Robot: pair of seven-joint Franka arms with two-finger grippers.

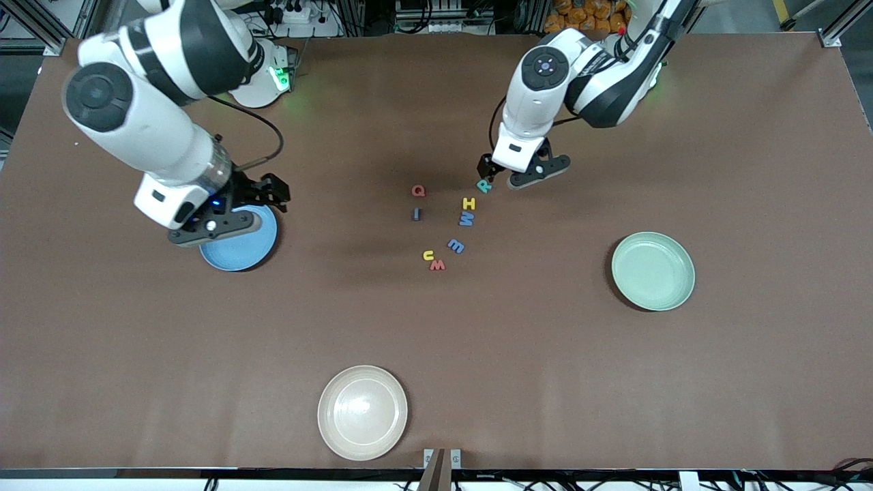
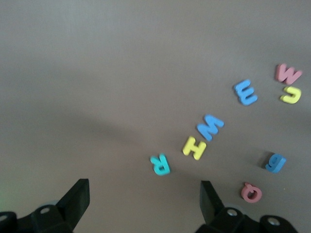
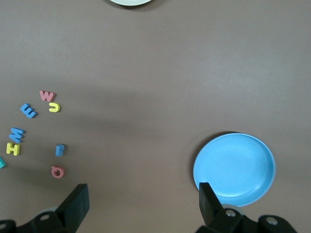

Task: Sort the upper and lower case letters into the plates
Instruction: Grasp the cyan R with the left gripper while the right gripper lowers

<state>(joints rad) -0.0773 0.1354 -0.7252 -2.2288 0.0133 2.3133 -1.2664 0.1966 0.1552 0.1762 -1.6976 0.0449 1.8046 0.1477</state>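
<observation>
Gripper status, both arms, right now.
Left gripper: open, empty, over the teal R.
Right gripper: open, empty, over the blue plate.

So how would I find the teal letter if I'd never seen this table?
Look at the middle of the brown table, where the little foam letters lie scattered. Go to the end of the bunch under the left claw. The teal R is there, beside the yellow H, the only teal one.

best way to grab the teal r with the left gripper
Probably straight down from above: the teal R lies flat on the table, clear of the yellow H. The open left gripper hovers above it; pinch across the letter's outer edges.
</observation>
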